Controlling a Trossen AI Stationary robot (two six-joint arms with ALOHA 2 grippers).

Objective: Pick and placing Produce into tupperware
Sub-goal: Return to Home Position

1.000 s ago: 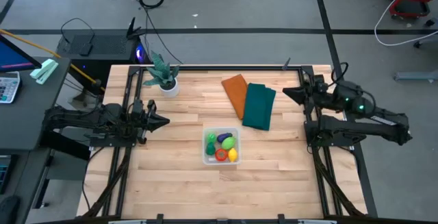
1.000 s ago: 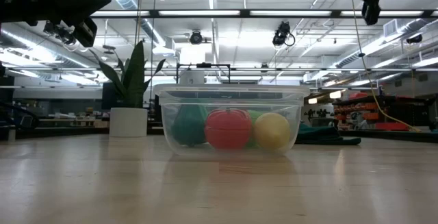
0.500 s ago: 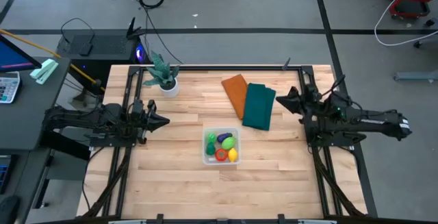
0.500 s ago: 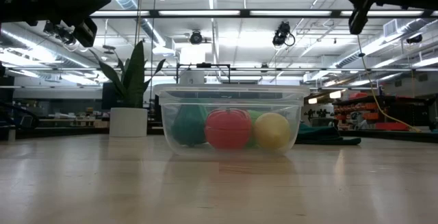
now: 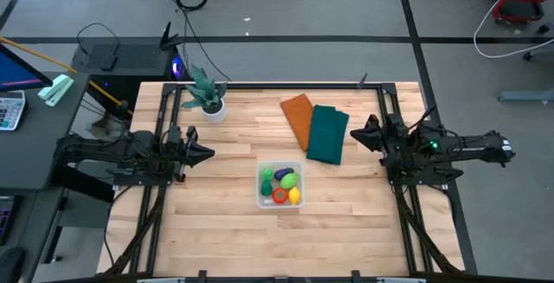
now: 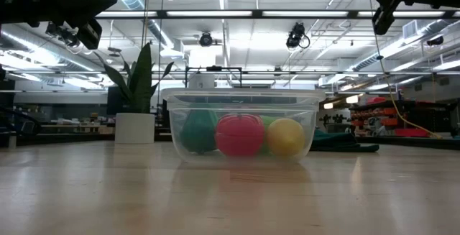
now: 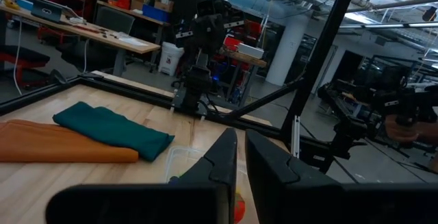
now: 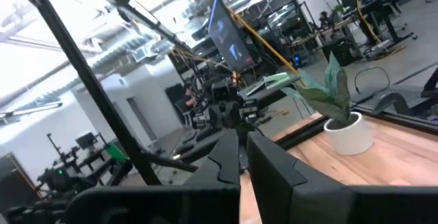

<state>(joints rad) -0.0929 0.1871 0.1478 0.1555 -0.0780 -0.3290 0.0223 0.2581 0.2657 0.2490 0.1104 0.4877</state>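
Note:
The clear square tupperware (image 5: pixel 280 184) stands on its base on the table's near middle. It also shows in the low view (image 6: pixel 241 127). Inside lie the light green (image 5: pixel 288 180), dark green (image 5: pixel 267 176), red (image 5: pixel 280 196), yellow (image 5: pixel 294 196) and purple (image 5: pixel 284 172) toy produce. My left gripper (image 5: pixel 206 153) is shut and empty, high at the table's left, left of the tupperware. My right gripper (image 5: pixel 355 133) is shut and empty, high at the table's right, beside the dark green cloth.
A potted green plant in a white pot (image 5: pixel 208 97) stands at the far left. An orange folded cloth (image 5: pixel 298 117) and a dark green folded cloth (image 5: pixel 327 133) lie at the far middle. Bare wood lies near the front edge.
My right gripper has swung from the table's far right toward the near side and a little toward the dark green cloth, its arm turning level across the right edge. My left arm and the tupperware have kept still.

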